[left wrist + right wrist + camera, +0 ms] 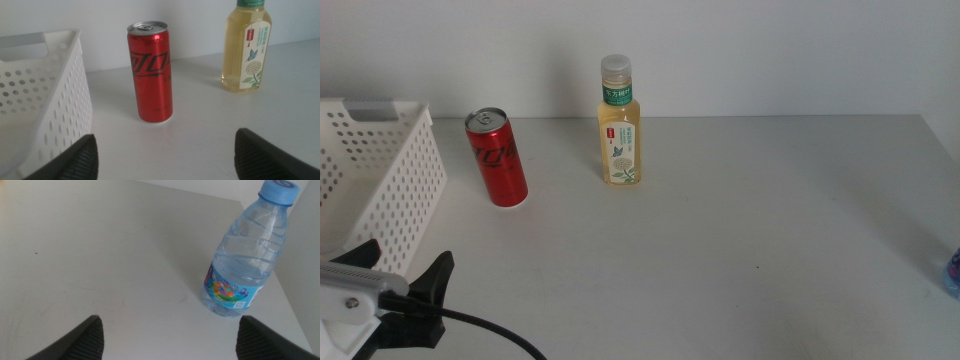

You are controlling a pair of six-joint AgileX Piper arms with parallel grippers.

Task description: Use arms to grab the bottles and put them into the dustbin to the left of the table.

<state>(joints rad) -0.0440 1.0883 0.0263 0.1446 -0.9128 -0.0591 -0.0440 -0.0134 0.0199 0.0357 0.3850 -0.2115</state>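
The left gripper [165, 152] hung wide open and empty before the red can [151, 71], beside the dustbin [47, 100]; the right gripper [167, 337] gaped, empty, near the water bottle [245, 255].

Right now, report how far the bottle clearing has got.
Nothing looks done: no bottle shows in the visible part of the dustbin. Nothing is in hand; the left gripper is open and faces the red can, and the right gripper is open near the water bottle. The can, tea bottle and water bottle all stand on the table.
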